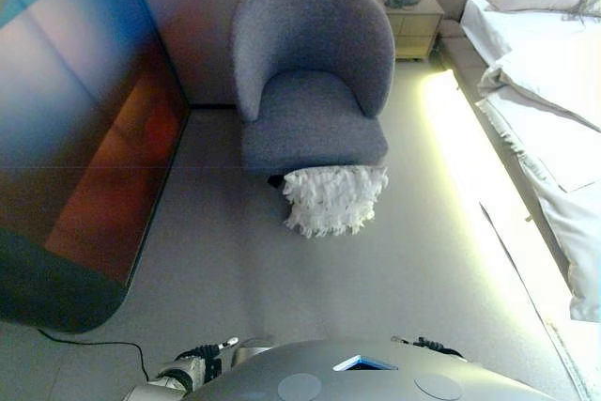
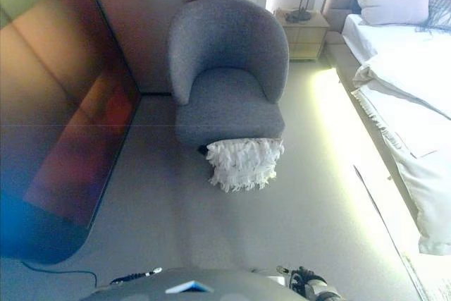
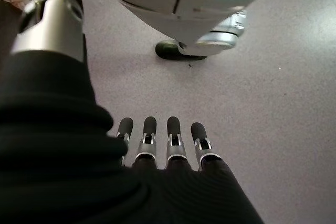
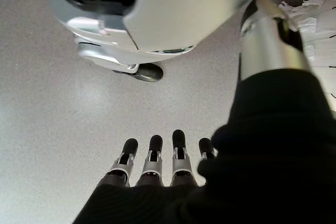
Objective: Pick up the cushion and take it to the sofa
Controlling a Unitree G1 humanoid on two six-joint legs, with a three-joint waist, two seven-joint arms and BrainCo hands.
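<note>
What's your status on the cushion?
Both hands empty, fingers straight: left hand, right hand. Cushion on floor, against armchair front. Path to it clear.

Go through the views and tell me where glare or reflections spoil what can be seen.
Left eye view: a bright strip of light along the bed base washes out the floor there, and the glossy dark panel carries orange and blue reflections. Right eye view: the same, with the white fringed cushion evenly lit against the grey armchair. Left wrist view and right wrist view: soft sheen on the floor, no harsh glare.
</note>
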